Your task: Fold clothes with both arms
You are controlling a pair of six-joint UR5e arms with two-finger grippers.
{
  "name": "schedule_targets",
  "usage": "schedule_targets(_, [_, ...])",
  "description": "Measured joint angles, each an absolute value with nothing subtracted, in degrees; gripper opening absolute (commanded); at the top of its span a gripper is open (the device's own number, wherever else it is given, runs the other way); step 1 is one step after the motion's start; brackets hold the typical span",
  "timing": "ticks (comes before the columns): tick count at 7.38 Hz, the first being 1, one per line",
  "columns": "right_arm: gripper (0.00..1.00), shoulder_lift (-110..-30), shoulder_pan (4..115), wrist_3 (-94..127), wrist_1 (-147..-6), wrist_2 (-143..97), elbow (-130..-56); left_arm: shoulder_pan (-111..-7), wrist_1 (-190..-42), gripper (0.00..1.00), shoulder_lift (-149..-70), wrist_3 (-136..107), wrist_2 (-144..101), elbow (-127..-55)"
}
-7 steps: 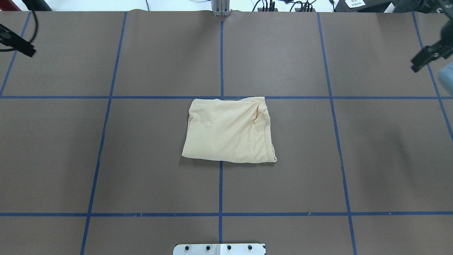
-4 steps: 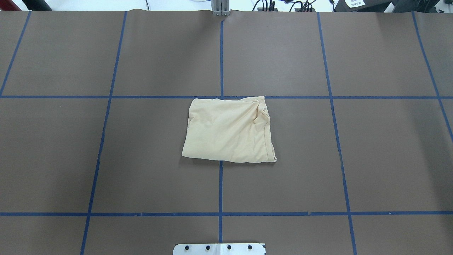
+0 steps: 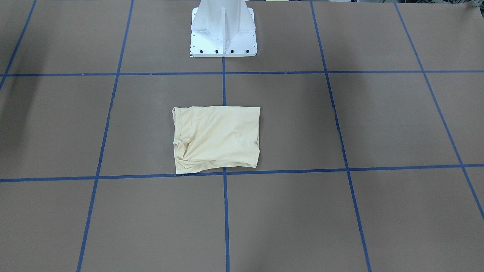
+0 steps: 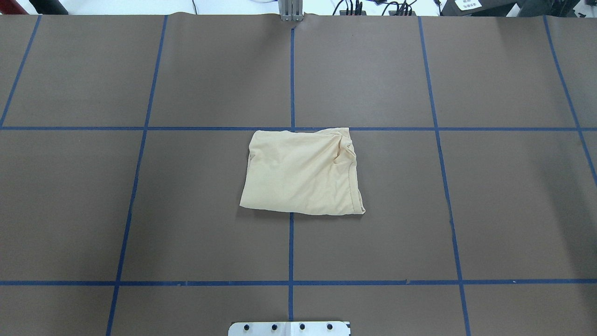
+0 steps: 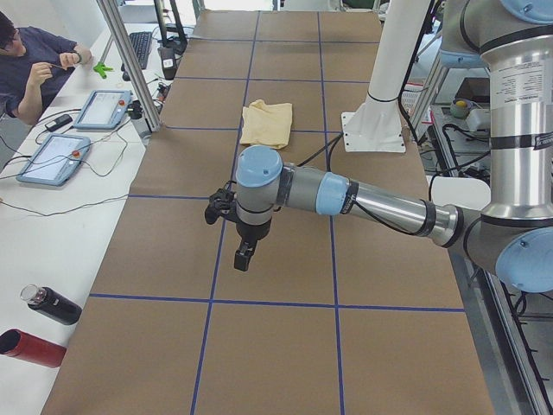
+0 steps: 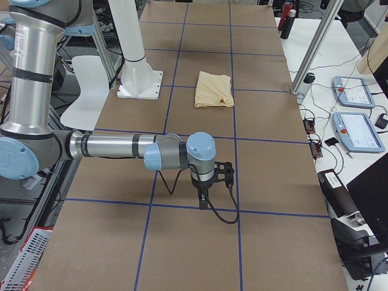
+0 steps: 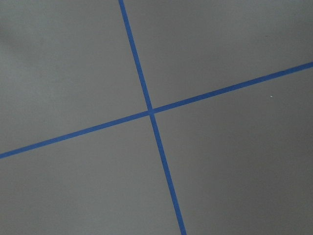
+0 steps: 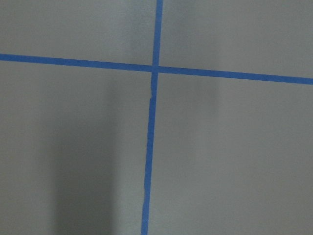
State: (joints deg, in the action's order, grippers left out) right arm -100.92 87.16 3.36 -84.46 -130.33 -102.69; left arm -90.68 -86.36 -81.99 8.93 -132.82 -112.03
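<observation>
Surface: a table covered in brown paper (image 4: 210, 70), ruled into large squares by blue tape lines (image 4: 291, 70).
Shirt: the pale cream-yellow knit shirt (image 4: 303, 172) (image 3: 217, 138) lies folded into a rough rectangle at the table's middle. It straddles the tape line that runs out from my white metal pedestal (image 3: 223, 28), and its far edge rests along a cross line. Its far corner on my right is bunched into wrinkles. Nothing of mine touches it.
Left arm: my grey-and-silver left arm (image 5: 371, 201) reaches out level over my left end of the table, and my black left gripper (image 5: 243, 262) hangs pointing down above a tape line, well apart from the shirt (image 5: 266, 123).
Left jaws: seen only from the side; I cannot tell how wide they stand.
Right arm: my grey-and-silver right arm (image 6: 115, 145) stretches over my right end, my black right gripper (image 6: 203, 202) pointing down high above the paper, well apart from the shirt (image 6: 214, 90).
Right jaws: again I cannot tell.
Wrist views: each shows only brown paper and a tape crossing (image 7: 150, 111) (image 8: 154, 68).
</observation>
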Motion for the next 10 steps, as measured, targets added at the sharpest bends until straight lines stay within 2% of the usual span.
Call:
schedule_targets(4, [1.00, -101.1, 85.0, 0.4, -85.2, -130.2, -103.7, -90.6, -87.5, 1.00, -80.9, 7.0, -133.6, -112.3])
schedule_targets(8, [1.00, -102.2, 86.6, -4.0, -88.9, -130.8, -105.0, -90.2, -87.4, 1.00, -81.1, 7.0, -133.7, -105.1])
schedule_targets(10, [1.00, -103.0, 86.8, -3.8, -88.9, -130.9, -105.2, -90.9, -87.5, 1.00, -79.0, 9.1, -133.8, -105.0])
